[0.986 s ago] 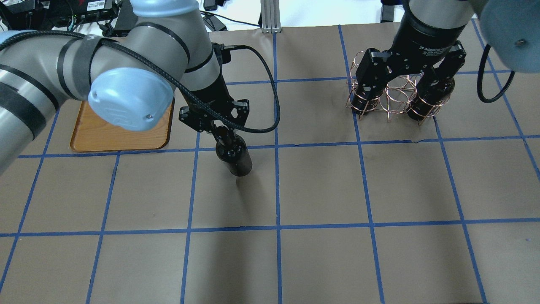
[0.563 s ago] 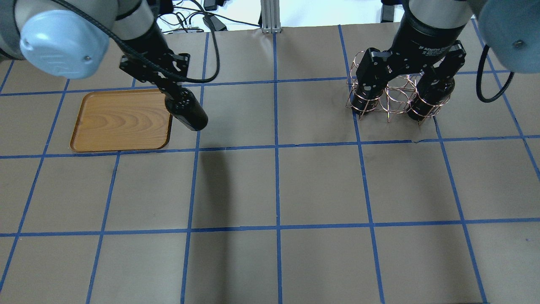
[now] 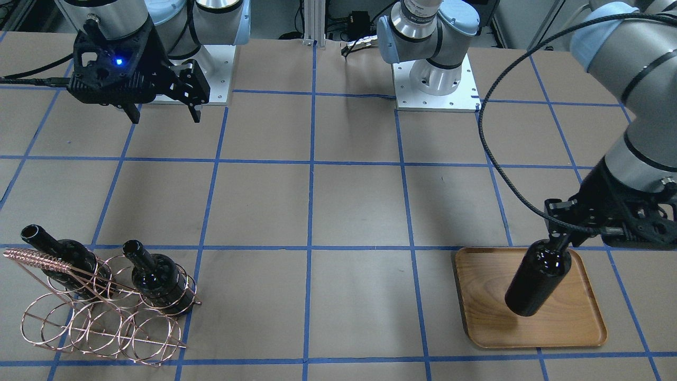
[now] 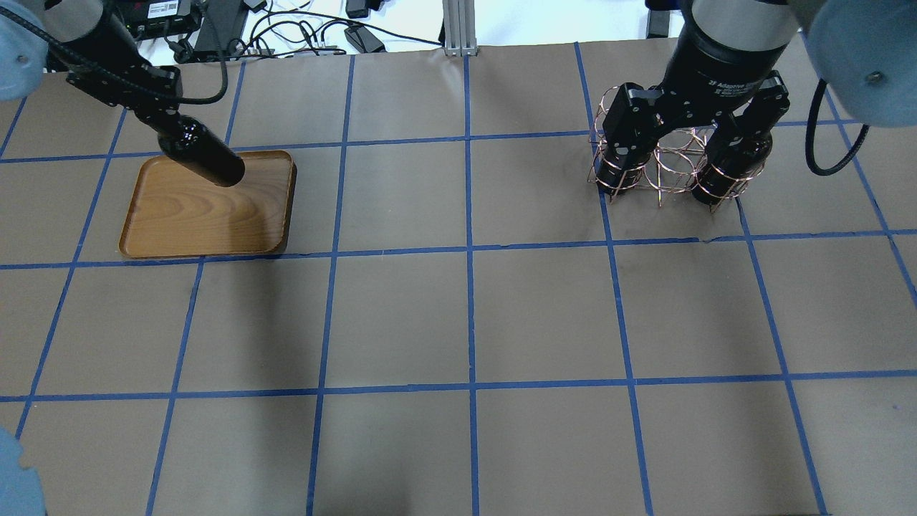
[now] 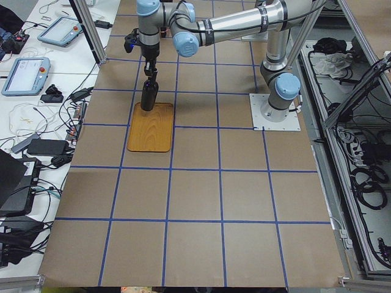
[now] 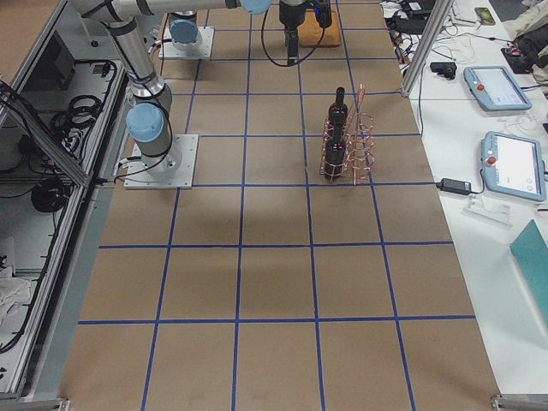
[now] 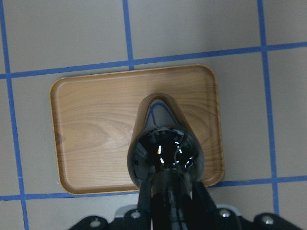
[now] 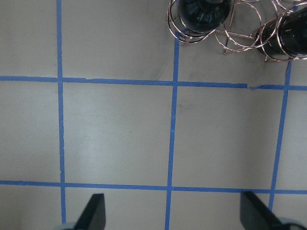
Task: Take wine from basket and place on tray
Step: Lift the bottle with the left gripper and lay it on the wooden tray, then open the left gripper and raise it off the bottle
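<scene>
Noted wine (image 3: 537, 283) clamped at neck by left gripper (image 3: 560, 243) over tray (image 3: 576, 317), well inside the rim.

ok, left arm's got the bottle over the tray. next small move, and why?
Probably lower the left gripper straight down a little, jaws shut. The wine bottle hangs by its neck over the tray, well inside the rim, but its base does not look seated on the wood. Opening now could drop or tip it.
</scene>
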